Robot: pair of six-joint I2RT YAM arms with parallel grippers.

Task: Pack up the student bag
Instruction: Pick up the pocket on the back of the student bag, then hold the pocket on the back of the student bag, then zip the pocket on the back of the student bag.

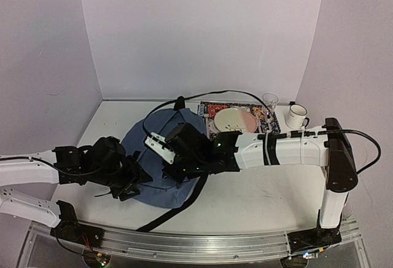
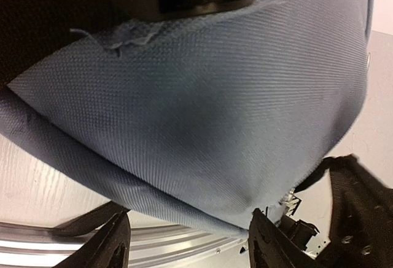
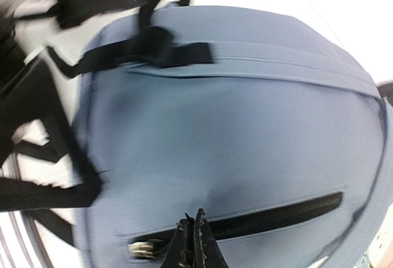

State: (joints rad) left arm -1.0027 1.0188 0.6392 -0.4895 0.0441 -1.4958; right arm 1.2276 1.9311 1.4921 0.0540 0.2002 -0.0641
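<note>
Overhead, the large soft slate-blue fabric backpack (image 1: 147,145) lies flat on the white table (image 1: 264,188), with its black straps (image 1: 172,216) trailing off its near side. At the bag's left rim sits the left gripper (image 1: 126,187); over the bag's middle sits the right gripper (image 1: 167,173). Beyond the bag on its far right lie a flat red-and-black patterned rectangle (image 1: 212,117) carrying a round pink-cream plate (image 1: 236,120), a clear cup (image 1: 270,100) and a white mug (image 1: 296,116); the contents of both are unreadable.

Left wrist: the black fingers (image 2: 113,246) are spread wide, released, with nothing between them. The bag's rounded edge sits just above them, contact unclear.

Right wrist: the fingers (image 3: 196,243) are clenched together, tips at the bag's black zip (image 3: 276,216), beside its metal pull (image 3: 141,249). Cannot tell if anything is pinched. The bag's inside is hidden.
</note>
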